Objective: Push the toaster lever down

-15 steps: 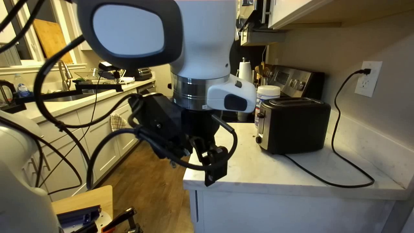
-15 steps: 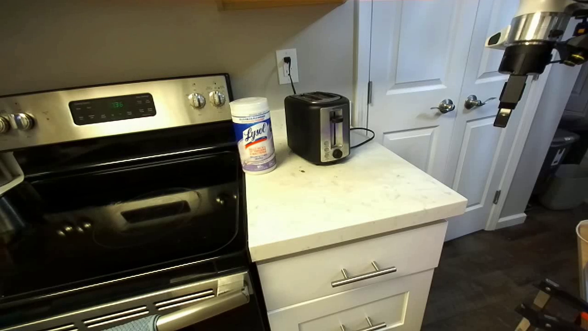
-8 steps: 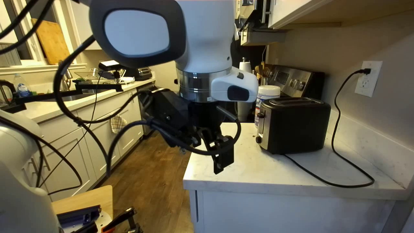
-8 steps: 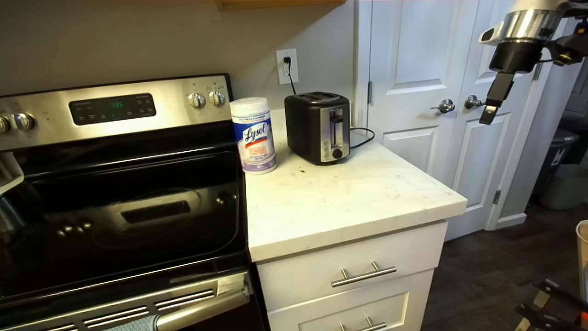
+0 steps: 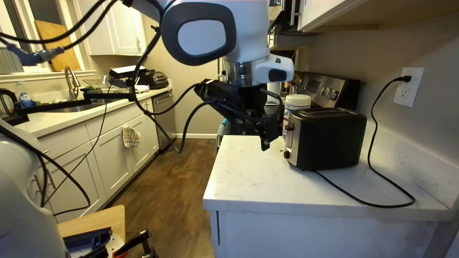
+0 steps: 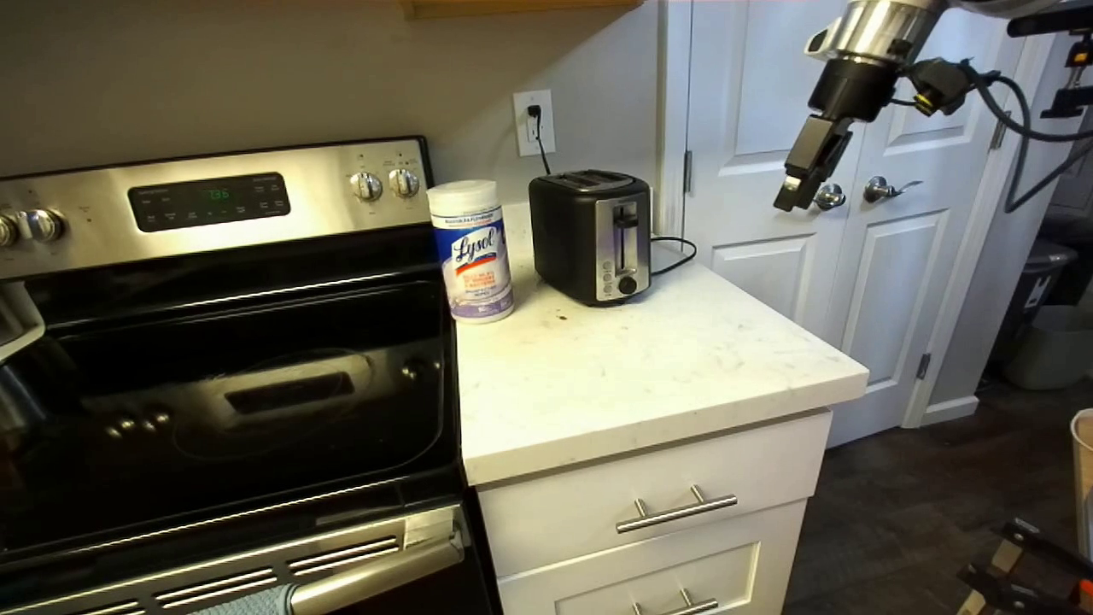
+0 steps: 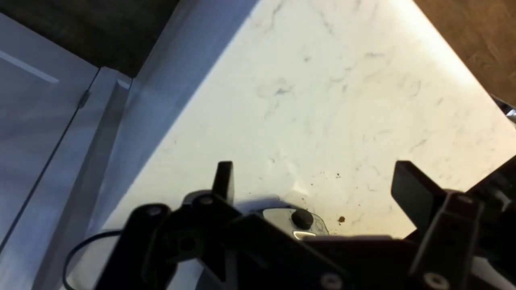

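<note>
Toaster (image 6: 570, 243) on counter (image 6: 649, 376)
In an exterior view, the canister (image 6: 475, 256) stands between the stove (image 6: 248, 444), left, and the toaster, right.

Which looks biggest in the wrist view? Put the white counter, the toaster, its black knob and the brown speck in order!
1. White counter, biggest by far.
2. Toaster, even with the gripper hiding part of it.
3. Black knob, on the toaster's front.
4. Brown speck, tiniest.
</note>
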Available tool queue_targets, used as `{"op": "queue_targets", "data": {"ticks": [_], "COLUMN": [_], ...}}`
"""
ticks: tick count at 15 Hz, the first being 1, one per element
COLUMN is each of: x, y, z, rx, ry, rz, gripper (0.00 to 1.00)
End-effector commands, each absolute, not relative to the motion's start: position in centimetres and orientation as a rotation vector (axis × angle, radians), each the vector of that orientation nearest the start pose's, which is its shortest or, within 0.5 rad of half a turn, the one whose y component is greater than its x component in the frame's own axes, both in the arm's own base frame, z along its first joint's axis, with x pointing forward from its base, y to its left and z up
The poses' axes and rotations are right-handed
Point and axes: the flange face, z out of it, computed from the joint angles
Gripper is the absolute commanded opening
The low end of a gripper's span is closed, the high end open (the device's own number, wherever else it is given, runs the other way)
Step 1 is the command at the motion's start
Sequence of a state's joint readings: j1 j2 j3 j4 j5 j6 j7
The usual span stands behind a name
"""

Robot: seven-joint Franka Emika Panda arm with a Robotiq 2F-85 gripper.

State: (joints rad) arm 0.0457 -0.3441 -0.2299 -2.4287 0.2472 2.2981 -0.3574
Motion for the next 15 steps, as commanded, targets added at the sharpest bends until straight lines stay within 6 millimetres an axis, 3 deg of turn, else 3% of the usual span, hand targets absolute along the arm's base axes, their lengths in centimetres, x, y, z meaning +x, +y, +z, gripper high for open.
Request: {"op": "queue_targets", "data": {"ticks": [1,2,11,13,15], "x": [49.5,50.5,57.1,58.0,58.9], "y": [-6.3,-6.0,-4.8,-4.0,-3.2], "z": [46.6,47.0,49.8,49.6,48.9], "rx": [-2.894,-2.894,-2.854,-2.845,-2.845], "ry": [0.028,0.043,0.158,0.150,0.145], "rz": [-0.392,-0.393,-0.452,-0.447,-0.437], "gripper": [0.87,0.73,0.13,0.02,0.00]}}
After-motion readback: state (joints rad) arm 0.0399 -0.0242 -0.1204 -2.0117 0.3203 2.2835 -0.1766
